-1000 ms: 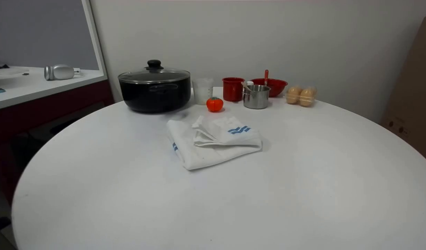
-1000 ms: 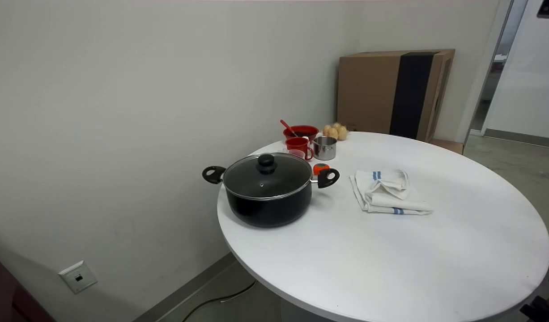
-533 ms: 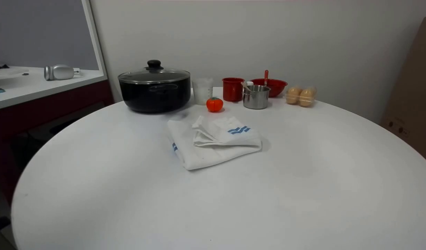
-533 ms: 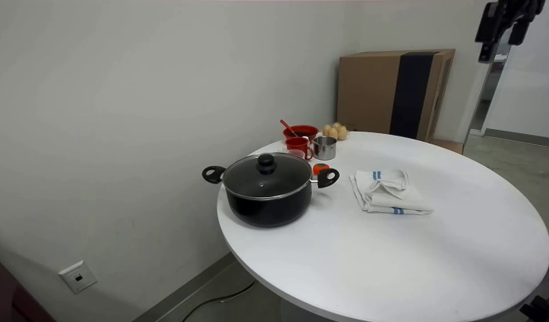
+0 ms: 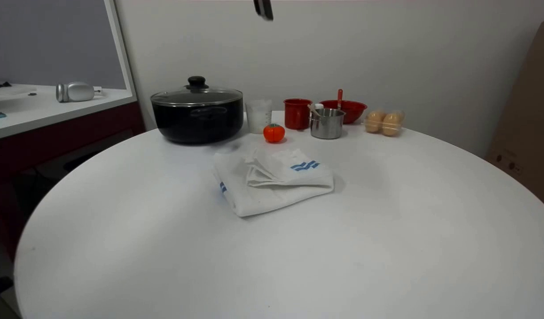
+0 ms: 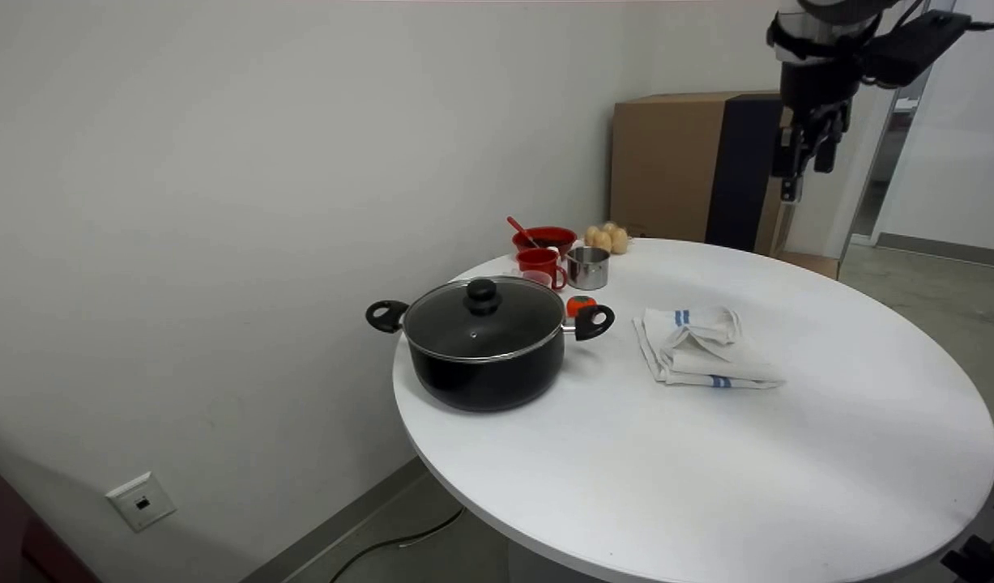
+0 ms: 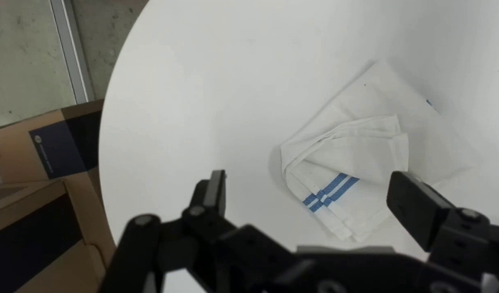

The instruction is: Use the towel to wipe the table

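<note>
The towel is white with blue stripes and lies folded, its upper layer loosely rumpled. It rests on the round white table [image 5: 165,257] and shows in both exterior views, as the towel [image 5: 272,195] and the towel [image 6: 707,356]. In the wrist view the towel [image 7: 363,150] lies below and ahead of the fingers, partly behind the right finger. My gripper [image 7: 308,177] is open and empty, with its fingers wide apart. In an exterior view the gripper [image 6: 806,180] hangs well above the table, beyond the towel. Only one dark fingertip [image 5: 264,9] shows at the top of an exterior view.
A black lidded pot [image 5: 196,122] stands at the table's back, by the wall. Near it are a clear measuring cup [image 5: 258,116], a red-orange tomato-like item [image 5: 274,133], a red mug [image 5: 297,114], a steel cup [image 5: 327,126], a red bowl [image 5: 355,110] and eggs [image 5: 384,123]. A cardboard box [image 6: 675,170] stands behind.
The arm has come into an exterior view from the upper right, moving left and down towards the towel. A fingertip now shows at the top of an exterior view. The towel has not moved.
</note>
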You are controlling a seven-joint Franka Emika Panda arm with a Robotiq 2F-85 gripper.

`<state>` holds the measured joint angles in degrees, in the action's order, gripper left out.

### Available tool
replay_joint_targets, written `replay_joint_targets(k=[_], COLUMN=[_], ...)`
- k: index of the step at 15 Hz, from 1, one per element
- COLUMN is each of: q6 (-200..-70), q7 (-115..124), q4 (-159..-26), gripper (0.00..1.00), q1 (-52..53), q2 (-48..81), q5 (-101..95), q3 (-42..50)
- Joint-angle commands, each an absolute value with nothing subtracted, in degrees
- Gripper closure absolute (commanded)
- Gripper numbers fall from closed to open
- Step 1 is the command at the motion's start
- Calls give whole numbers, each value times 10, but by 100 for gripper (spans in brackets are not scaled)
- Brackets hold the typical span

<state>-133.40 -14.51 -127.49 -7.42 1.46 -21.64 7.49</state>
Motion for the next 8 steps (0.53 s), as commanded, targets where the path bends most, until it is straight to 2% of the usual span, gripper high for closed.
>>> replay_joint_targets(k=[1,8], q6=[-1337,-1340], q7=[-217,-347], q4=[-1239,-1229], gripper=[0,0], q1=[-66,-66], q2=[80,162], q5=[-201,-222], q3=[61,34])
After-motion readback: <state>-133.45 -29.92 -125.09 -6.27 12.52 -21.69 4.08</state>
